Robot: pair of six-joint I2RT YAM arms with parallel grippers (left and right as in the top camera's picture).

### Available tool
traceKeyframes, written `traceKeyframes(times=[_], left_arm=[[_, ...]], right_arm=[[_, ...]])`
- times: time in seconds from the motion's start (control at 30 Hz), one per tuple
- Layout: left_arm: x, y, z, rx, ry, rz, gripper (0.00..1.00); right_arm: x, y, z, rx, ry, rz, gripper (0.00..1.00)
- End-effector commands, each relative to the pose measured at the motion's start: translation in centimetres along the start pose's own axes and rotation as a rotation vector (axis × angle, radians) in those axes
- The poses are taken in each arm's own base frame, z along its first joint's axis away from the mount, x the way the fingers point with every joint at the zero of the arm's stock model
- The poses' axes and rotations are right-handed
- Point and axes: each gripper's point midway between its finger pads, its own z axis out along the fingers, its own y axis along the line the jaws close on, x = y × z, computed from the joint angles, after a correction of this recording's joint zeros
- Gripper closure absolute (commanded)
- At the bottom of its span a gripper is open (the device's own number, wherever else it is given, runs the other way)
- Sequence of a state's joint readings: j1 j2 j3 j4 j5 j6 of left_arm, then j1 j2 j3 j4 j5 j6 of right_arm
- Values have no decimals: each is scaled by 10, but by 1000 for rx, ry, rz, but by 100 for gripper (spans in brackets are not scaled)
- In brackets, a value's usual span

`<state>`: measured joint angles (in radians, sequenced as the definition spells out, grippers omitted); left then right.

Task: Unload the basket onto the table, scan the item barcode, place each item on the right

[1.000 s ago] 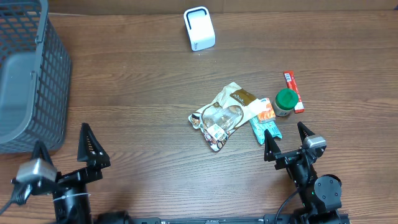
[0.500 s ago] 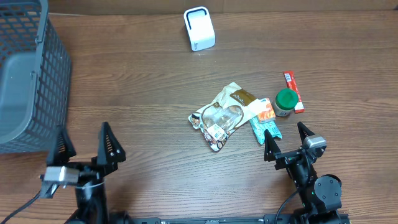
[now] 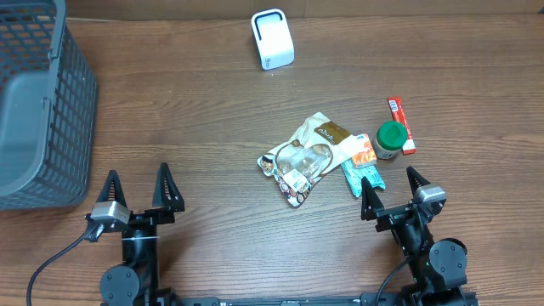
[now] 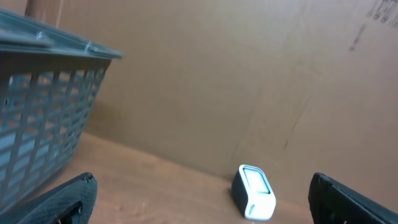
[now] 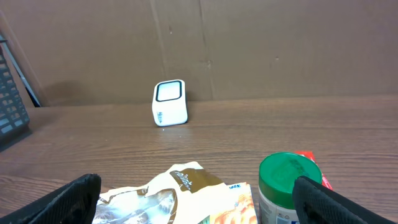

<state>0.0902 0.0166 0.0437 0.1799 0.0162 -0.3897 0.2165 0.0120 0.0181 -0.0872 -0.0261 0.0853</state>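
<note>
My left jaws stood released at the lower left of the overhead frame, grasping nothing. My right jaws stood released at the lower right, likewise grasping nothing. Just beyond the right jaws, right of centre, the items lay clustered on the counter (image 3: 195, 110). A teal packet (image 3: 374, 177) lay nearest, with an orange packet (image 3: 364, 153) touching it. A crinkled snack bag (image 3: 308, 157) lay to their left. A green-lidded jar (image 3: 391, 136) stood to their right, just beside a red stick packet (image 3: 396, 109). The grey basket (image 3: 68, 127) occupied the left edge. The white scanner (image 3: 273, 39) stood farthest, at top centre, well apart from the items.
</note>
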Motion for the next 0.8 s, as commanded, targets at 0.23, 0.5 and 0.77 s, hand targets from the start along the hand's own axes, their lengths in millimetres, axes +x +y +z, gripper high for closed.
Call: traceKeyframes(times=[0.23,0.5,0.77], left_arm=[[59,21,-6,-62,208,36,0],[75,24,-10,-37,283,266,0],[75,24,-10,-25,285,344,0]], right_arm=[[1,-1,0,2,-5,0,0],[1,-1,0,2,-5,0,0],[1,-1,0,2,-5,0,0]])
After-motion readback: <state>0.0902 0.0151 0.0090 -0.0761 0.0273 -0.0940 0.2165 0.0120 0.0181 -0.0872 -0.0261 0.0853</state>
